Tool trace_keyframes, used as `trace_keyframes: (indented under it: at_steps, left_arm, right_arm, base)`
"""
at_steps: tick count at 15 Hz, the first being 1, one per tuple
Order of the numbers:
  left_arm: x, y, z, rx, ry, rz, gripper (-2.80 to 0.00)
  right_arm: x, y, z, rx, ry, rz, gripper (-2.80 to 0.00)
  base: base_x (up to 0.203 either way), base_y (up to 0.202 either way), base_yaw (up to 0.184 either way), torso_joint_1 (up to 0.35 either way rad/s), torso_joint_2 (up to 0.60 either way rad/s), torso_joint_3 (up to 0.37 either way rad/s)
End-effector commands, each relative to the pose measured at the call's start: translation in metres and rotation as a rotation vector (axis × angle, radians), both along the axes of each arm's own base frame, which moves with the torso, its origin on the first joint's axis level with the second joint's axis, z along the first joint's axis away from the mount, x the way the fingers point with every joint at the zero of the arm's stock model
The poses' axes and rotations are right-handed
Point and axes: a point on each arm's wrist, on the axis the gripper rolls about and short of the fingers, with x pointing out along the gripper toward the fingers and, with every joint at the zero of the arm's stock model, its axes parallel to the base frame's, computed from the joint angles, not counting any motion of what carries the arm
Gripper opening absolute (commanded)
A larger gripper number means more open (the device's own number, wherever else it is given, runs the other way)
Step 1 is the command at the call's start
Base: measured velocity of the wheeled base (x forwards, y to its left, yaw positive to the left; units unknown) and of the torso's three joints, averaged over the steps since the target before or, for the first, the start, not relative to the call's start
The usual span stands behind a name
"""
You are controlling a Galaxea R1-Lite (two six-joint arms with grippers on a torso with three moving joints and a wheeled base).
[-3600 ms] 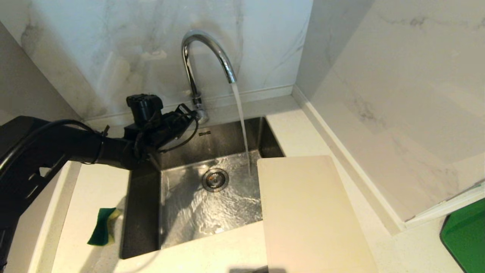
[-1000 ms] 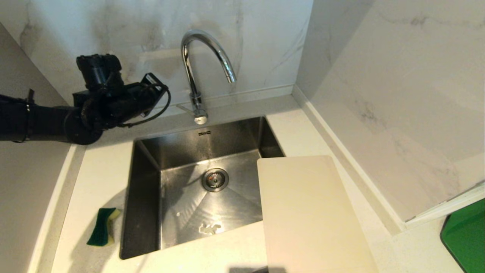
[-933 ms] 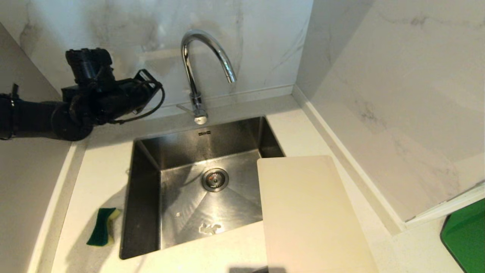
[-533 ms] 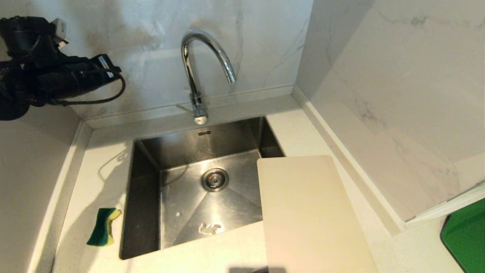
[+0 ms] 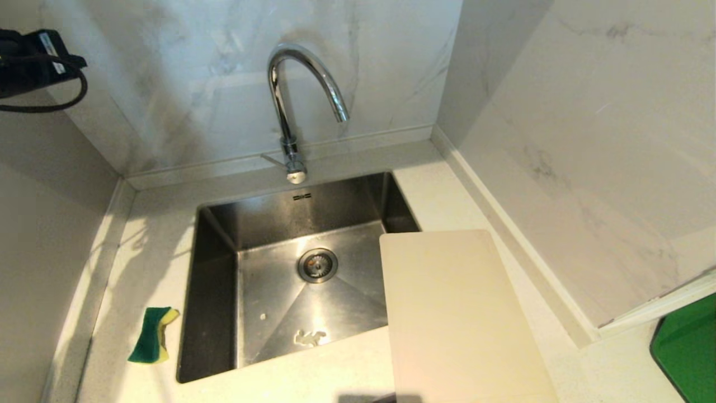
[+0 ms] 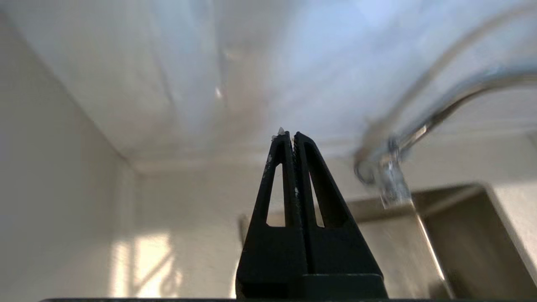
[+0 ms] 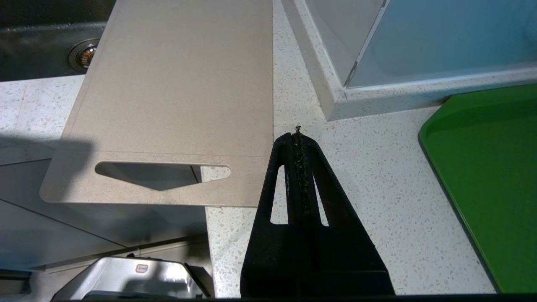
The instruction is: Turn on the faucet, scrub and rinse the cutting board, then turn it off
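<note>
With the faucet (image 5: 305, 89) dry, I hold my left gripper (image 6: 289, 136) pinched empty up by the wall, clear of the sink (image 5: 215, 268), whose right rim carries the cutting board (image 5: 458, 313).

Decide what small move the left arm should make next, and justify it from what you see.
Probably let the left gripper, shut and empty, finish pulling away to rest. The faucet runs no water, the cutting board lies on the counter beside the sink, and the sponge sits set down, so nothing seems left to do.
</note>
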Motion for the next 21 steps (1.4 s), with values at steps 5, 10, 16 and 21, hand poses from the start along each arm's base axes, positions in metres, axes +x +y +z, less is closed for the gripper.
trace_keyframes:
  at_steps: [5,10,16,21]
  left_arm:
    - [-0.067,0.021,0.055,0.028,-0.114,0.023,-2.8]
    - [-0.13,0.012,0.072,0.034,-0.16,-0.005,-2.8]
    - [-0.208,-0.002,0.051,0.007,-0.137,-0.034,-2.8]
    - [-0.275,-0.016,-0.037,-0.019,-0.026,-0.049,-2.8]
  right_arm:
    - [0.0,0.0,0.0,-0.001,0.003,0.001,-2.8]
    - [0.0,0.0,0.0,0.001,0.001,0.001,-2.8]
    - [0.0,0.0,0.0,0.001,0.001,-0.001,-2.8]
    - [0.0,0.0,0.0,0.01,0.001,-0.002,-2.8]
  base:
    - [0.0,0.0,0.0,0.0,0.0,0.0]
    - [0.0,0.0,0.0,0.0,0.0,0.0]
    - [0.0,0.0,0.0,0.0,0.0,0.0]
    - [0.0,0.0,0.0,0.0,0.0,0.0]
